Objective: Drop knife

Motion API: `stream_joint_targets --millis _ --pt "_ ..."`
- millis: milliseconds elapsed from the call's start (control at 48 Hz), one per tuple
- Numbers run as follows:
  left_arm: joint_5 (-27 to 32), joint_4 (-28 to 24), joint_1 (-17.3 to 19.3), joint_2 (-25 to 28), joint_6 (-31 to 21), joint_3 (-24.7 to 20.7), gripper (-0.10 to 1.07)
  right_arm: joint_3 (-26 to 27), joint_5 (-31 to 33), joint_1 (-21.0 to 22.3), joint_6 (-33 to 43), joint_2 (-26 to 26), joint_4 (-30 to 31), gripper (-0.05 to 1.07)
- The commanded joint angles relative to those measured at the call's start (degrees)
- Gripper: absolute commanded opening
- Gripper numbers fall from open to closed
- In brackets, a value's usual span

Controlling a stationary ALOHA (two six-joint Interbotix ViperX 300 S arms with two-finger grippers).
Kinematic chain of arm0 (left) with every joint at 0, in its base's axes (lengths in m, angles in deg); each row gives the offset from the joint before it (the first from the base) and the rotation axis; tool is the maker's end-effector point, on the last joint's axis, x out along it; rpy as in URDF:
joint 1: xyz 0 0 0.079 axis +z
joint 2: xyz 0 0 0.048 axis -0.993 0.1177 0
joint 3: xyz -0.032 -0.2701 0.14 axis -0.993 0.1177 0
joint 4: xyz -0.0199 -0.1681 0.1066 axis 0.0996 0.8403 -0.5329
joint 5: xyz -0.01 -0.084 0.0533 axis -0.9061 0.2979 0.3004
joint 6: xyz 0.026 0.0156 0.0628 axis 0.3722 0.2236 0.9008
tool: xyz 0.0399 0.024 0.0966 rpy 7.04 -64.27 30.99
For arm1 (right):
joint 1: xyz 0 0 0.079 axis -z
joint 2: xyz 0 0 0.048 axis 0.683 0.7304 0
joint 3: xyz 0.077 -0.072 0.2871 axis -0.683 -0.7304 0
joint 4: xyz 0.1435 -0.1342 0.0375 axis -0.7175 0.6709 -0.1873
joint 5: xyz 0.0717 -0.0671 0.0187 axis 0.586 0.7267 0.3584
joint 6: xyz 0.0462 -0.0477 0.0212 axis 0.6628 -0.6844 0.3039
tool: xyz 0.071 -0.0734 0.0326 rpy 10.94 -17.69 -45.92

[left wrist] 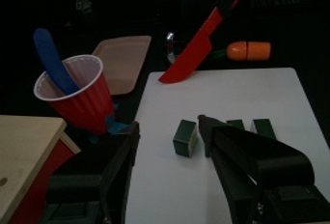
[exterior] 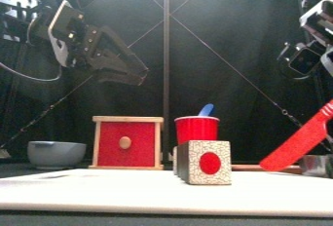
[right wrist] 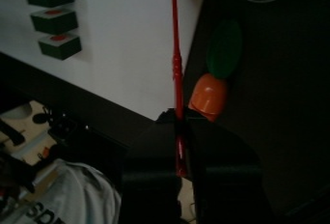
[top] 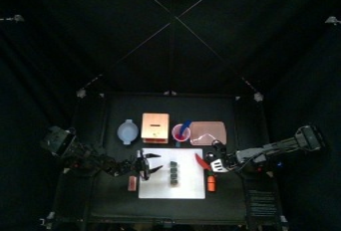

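Observation:
The red knife (exterior: 299,142) hangs tilted in the air over the right end of the white board (exterior: 156,189). My right gripper (right wrist: 180,136) is shut on its handle; the blade (right wrist: 175,44) shows edge-on in the right wrist view. The knife also shows in the left wrist view (left wrist: 199,46), its tip just above the board's far corner. In the top view the right gripper (top: 222,161) is at the board's right edge. My left gripper (left wrist: 180,160) is open and empty, high over the board's left part near the small green blocks (left wrist: 186,137).
A red cup (exterior: 197,132) with a blue stick, a wooden box (exterior: 128,142) and a grey bowl (exterior: 56,153) stand behind the board. A wooden cutting board (left wrist: 120,59) lies at the back. An orange toy carrot (right wrist: 210,95) lies right of the board. A speckled cube (exterior: 205,162) stands in front.

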Motion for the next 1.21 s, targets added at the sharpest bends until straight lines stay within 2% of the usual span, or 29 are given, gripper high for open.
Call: stream_joint_targets --millis 0,125,208,396,542,604,771,1000,1104,1188 --pt "-0.5 0.0 0.2 -1.0 -0.1 -0.8 0.86 -0.2 -5.5 -0.2 0.4 1.8 -0.4 0.32" --pt "-0.5 -0.2 0.2 -1.1 0.1 -0.8 0.86 -0.3 -14.0 -0.4 0.4 4.6 -1.5 0.46" --pt "-0.4 -0.2 0.2 -1.1 0.1 -0.7 0.86 0.0 -17.1 -0.8 0.3 7.0 -1.8 0.56" --pt "-0.2 -0.2 0.3 -1.4 0.2 -0.8 0.86 0.4 -17.8 -1.6 0.2 9.3 -1.5 0.70" --pt "-0.1 -0.2 0.3 -1.5 0.3 -0.7 0.86 1.3 -17.5 -1.9 -0.4 9.2 -0.7 0.72" --pt "-0.1 -0.3 0.4 -1.5 0.4 -0.7 0.86 1.8 -17.5 -1.8 -0.9 9.1 1.9 0.72" --pt "-0.1 -1.2 0.8 -2.0 0.4 -0.8 0.86 4.7 -15.0 -1.7 -4.4 8.4 21.7 0.71" --pt "0.1 -2.9 0.5 -5.1 -0.1 -0.5 0.86 11.2 -12.8 -1.4 -10.6 6.0 57.6 0.71" --pt "0.1 -3.7 0.2 -6.4 -0.4 -0.4 0.86 11.3 -12.6 -1.4 -10.1 5.2 67.7 0.70" --pt "0.1 -3.9 -0.2 -6.9 -0.8 -0.4 0.86 10.9 -12.8 -1.2 -10.0 5.1 70.7 0.65"
